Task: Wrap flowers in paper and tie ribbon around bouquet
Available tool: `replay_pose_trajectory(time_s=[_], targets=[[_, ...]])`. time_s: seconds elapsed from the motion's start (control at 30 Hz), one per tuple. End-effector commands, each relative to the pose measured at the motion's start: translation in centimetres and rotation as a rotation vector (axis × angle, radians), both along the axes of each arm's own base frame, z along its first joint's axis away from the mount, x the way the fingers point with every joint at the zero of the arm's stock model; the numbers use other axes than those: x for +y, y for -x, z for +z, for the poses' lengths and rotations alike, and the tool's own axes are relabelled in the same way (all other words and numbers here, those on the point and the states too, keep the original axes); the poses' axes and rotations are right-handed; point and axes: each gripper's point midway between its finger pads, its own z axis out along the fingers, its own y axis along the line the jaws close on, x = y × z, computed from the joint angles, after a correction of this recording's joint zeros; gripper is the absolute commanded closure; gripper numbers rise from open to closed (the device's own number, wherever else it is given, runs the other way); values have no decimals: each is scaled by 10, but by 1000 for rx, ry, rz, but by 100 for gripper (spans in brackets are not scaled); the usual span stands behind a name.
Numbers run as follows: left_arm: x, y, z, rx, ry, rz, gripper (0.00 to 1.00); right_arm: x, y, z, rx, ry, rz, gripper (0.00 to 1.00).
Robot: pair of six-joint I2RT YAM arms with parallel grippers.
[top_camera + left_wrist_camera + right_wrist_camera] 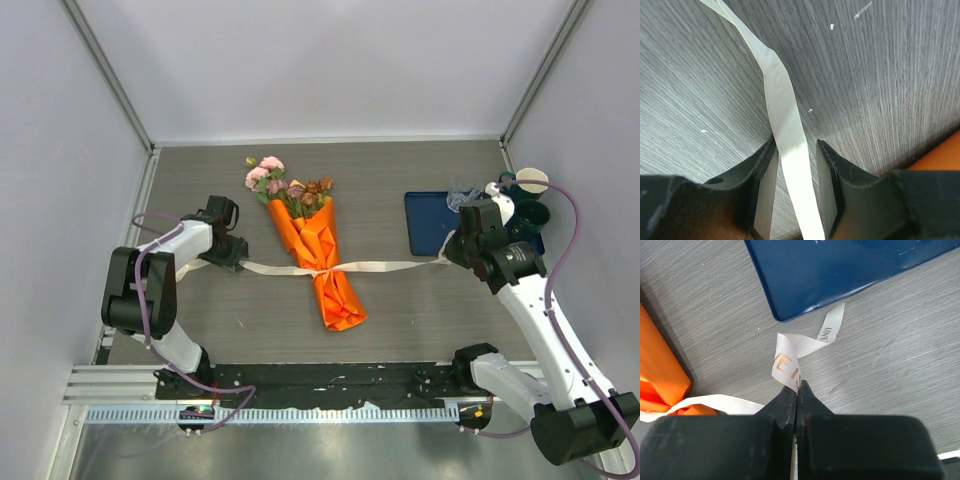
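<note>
The bouquet (320,245) lies on the desk (420,320), the ribbon (385,266) wrapped round its middle. Right jaws are closed on one ribbon end near a blue tray (425,222); left jaws stand apart, the other end passing between them

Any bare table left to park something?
Free: far-left corner beyond the left claw; the patch between bouquet and blue tray, beyond the ribbon; the near strip below the ribbon. Crowded: the ribbon line and the right side around the tray.
</note>
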Motion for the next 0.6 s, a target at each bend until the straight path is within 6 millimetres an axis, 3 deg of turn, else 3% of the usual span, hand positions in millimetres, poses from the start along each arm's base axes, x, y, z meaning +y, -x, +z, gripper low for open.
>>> replay_pose_trajectory(time_s=[0.0,0.07,0.13,0.17,0.23,0.3,0.37,0.4,0.5,0.57], targets=[[21,44,-35,206,-152,36,62,0,-2,11,-51,-18,-2,100],[21,38,-33,168,-164,30,67,-1,0,11,-48,-14,-4,100],[25,35,-31,121,-194,15,80,0,0,8,-44,-12,5,100],[23,18,-17,19,-188,3,87,0,1,4,-36,-10,7,100],[27,14,-4,-52,-224,-22,98,0,2,1,-29,-1,19,100],[24,1,26,-174,-237,-72,100,3,0,1,-34,-6,37,100],[18,2,46,-222,-269,-118,100,7,-1,3,-37,-21,58,100],[9,3,67,-290,-259,-161,100,10,-3,5,-46,-28,68,100],[-7,8,94,-395,-236,-227,100,16,-6,6,-51,-47,98,100],[-33,15,116,-490,-163,-330,100,21,-7,6,-50,-59,129,100]])
